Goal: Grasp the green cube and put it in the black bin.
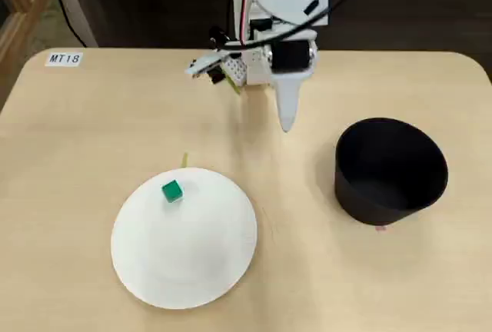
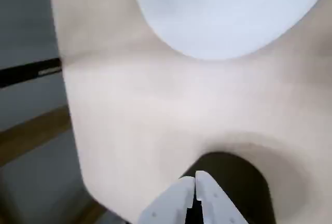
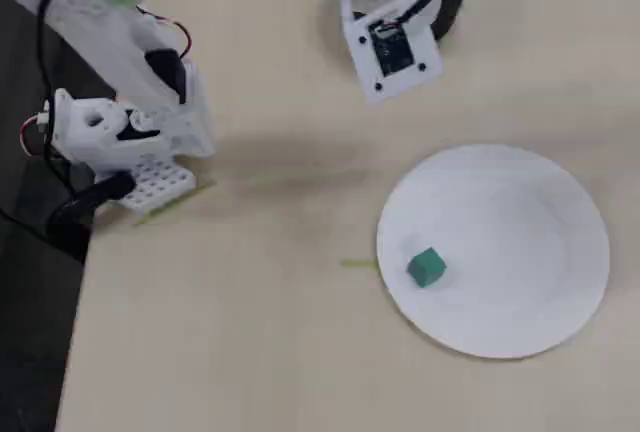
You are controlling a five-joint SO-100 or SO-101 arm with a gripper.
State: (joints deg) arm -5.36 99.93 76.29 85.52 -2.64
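Observation:
The small green cube [image 1: 171,190] lies on the upper left part of a white paper plate [image 1: 192,255]; in the other fixed view the cube [image 3: 426,265] sits on the plate's [image 3: 520,252] lower left. The black bin [image 1: 390,169] stands upright to the right of the plate. My white gripper [image 1: 286,121] hangs shut and empty above the table, between the arm base and the bin, well away from the cube. In the wrist view the fingertips [image 2: 195,178] touch, with the bin [image 2: 238,182] below them and the plate [image 2: 228,11] at top; the cube is out of that view.
The arm's white base [image 3: 120,142] is fixed at the table's back edge. A label "MT18" [image 1: 64,59] is stuck at the back left corner. The table's edge [image 2: 72,130] shows at left in the wrist view.

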